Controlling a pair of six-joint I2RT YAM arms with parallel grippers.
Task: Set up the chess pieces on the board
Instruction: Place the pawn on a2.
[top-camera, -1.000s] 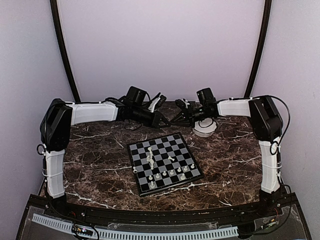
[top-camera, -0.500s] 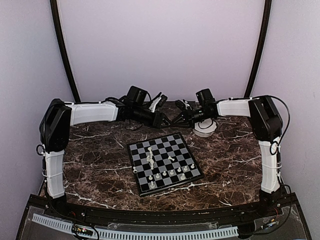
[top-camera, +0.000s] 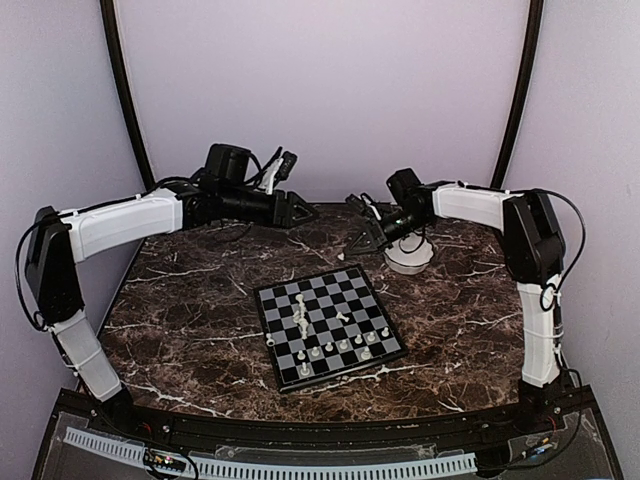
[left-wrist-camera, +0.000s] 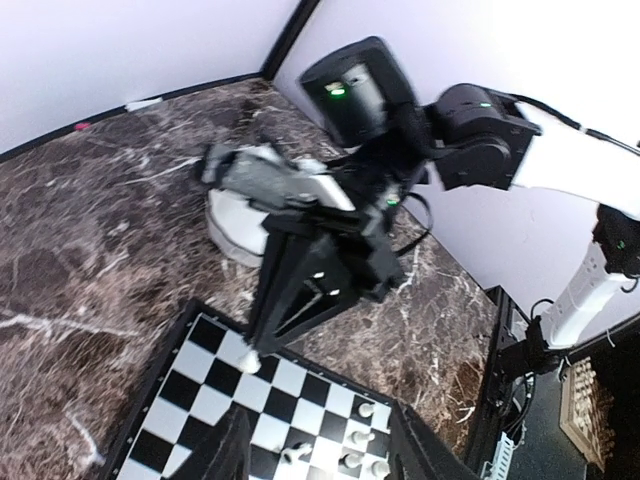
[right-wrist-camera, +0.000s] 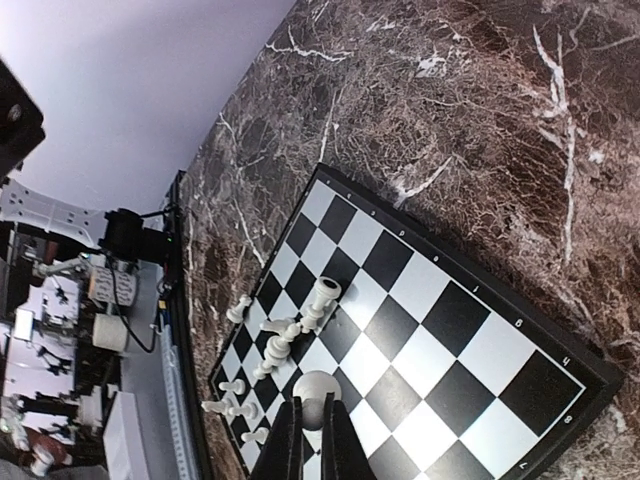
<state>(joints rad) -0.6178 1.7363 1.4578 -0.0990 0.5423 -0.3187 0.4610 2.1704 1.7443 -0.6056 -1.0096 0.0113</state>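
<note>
The board (top-camera: 328, 325) lies in the middle of the table, black and silver checks inside a black rim. Several chess pieces (top-camera: 340, 349) stand in its near rows, and a few lie toppled near its centre (right-wrist-camera: 288, 335). My right gripper (right-wrist-camera: 315, 403) is shut on a round-headed white piece (right-wrist-camera: 317, 388) and hovers above the board's far edge (top-camera: 352, 246). The left wrist view shows that piece (left-wrist-camera: 250, 359) at the right gripper's tip, over a far corner square. My left gripper (top-camera: 293, 210) hangs high behind the board, open and empty, its fingers (left-wrist-camera: 232, 452) apart.
A white scalloped bowl (top-camera: 410, 258) stands on the marble just behind the right gripper, also seen as the bowl (left-wrist-camera: 232, 226) in the left wrist view. The back wall is close behind both arms. Dark veined tabletop surrounds the board.
The left arm has lifted and swung back to the left, and its gripper has opened. The right gripper has stayed at about the same height, still holding the piece.
</note>
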